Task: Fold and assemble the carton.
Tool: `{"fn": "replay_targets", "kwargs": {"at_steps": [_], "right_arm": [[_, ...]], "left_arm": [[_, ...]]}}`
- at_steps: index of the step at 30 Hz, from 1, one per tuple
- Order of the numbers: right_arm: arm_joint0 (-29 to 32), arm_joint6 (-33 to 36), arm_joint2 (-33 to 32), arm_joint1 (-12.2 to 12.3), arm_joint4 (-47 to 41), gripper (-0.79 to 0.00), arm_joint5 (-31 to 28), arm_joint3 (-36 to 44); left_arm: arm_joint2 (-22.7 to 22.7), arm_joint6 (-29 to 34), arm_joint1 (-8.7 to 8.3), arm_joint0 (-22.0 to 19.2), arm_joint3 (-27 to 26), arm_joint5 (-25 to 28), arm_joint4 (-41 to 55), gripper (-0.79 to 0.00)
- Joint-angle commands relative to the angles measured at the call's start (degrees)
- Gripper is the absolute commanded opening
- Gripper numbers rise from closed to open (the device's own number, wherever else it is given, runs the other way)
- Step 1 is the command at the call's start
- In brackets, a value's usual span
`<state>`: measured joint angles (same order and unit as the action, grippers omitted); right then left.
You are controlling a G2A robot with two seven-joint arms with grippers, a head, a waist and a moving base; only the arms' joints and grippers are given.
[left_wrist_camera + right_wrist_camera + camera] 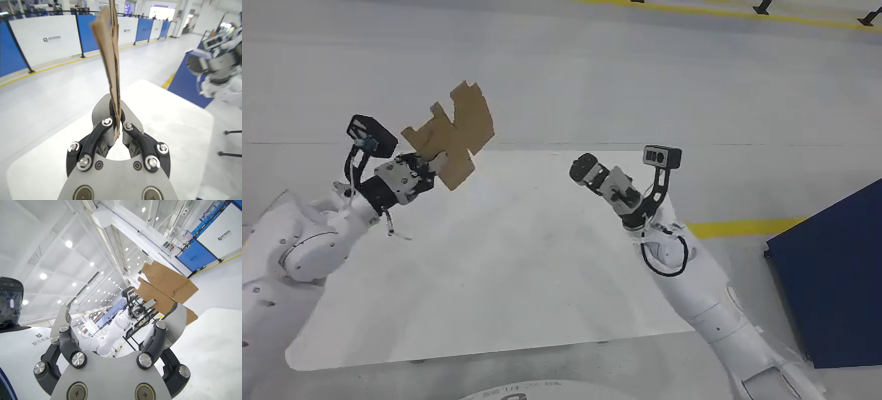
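Carton [111, 62] edge-on in left gripper [117, 113], broadside in right wrist view

Far end of carton [111, 62] off-frame

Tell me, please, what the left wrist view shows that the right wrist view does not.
Left wrist view: the carton seen edge-on, a thin flattened blank sticking out from the left gripper, which is shut on one of its edges.
Right wrist view: the carton's broad face with its notched flaps, and the right gripper, open and empty.
Shared: the carton in the left gripper's hold, and the white table.
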<state>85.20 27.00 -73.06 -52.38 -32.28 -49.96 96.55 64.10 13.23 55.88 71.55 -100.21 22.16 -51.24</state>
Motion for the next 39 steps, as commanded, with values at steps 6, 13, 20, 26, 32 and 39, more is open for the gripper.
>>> {"fn": "replay_targets", "kwargs": {"at_steps": [6,13,20,26,32,39], "right_arm": [[0.60,-0.36,-0.47,0.01,-0.40,0.000,-0.06,0.50],[0.60,-0.36,-0.47,0.01,-0.40,0.000,-0.06,0.50],[0.60,-0.36,-0.47,0.01,-0.40,0.000,-0.06,0.50],[0.60,-0.36,-0.47,0.01,-0.40,0.000,-0.06,0.50],[0.60,-0.36,-0.47,0.01,-0.40,0.000,-0.06,0.50],[0.60,-0.36,-0.47,0.01,-0.40,0.000,-0.06,0.50]], "left_arm": [[-0.42,0.76,0.04,-0.02,0.18,4.42,6.04,-0.785],[-0.28,0.49,-0.02,0.33,-1.49,2.64,1.03,-0.785],[-0.90,2.57,-0.41,6.08,-15.56,-18.64,-36.66,-0.785],[-8.47,6.79,0.17,7.26,-18.72,-24.99,-69.29,-0.785],[-16.64,9.04,1.58,6.13,-16.95,-26.20,-93.59,-0.785],[-21.90,13.27,2.96,4.50,-12.25,-28.24,-122.84,-0.785]]}}
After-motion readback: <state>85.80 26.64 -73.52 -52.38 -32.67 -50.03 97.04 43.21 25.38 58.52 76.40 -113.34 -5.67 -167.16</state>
